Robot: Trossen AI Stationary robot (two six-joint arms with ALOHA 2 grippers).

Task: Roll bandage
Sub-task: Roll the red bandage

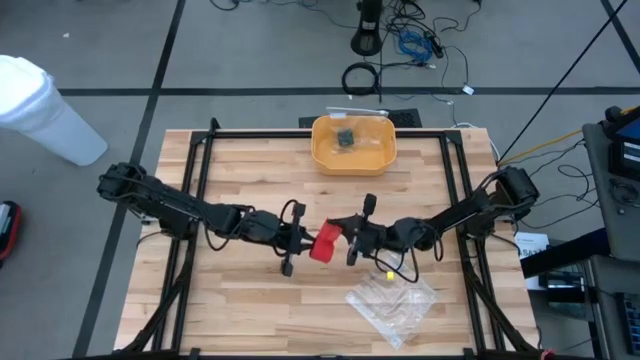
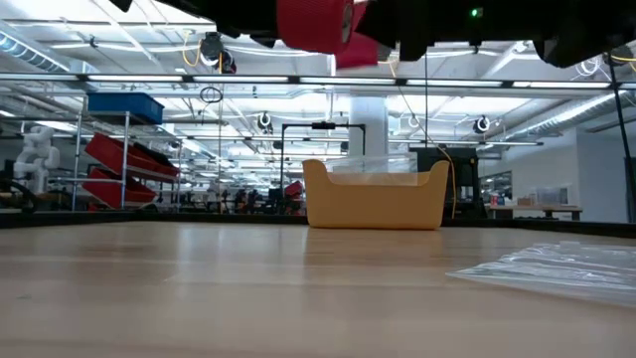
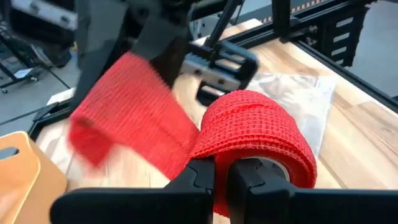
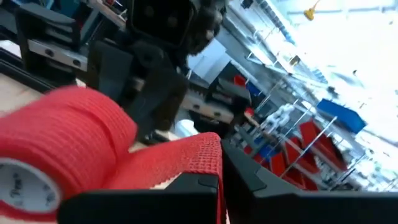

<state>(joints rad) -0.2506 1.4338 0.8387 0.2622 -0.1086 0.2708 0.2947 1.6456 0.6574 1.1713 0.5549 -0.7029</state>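
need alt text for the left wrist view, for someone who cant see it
The left gripper is shut on the rim of a red bandage roll, held above the wooden table. A loose tail runs from the roll to the right gripper beyond it, with a clear plastic bag lying behind.

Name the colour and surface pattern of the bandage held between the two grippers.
Bright red, with a fine woven mesh texture; the bandage shows best in the left wrist view.
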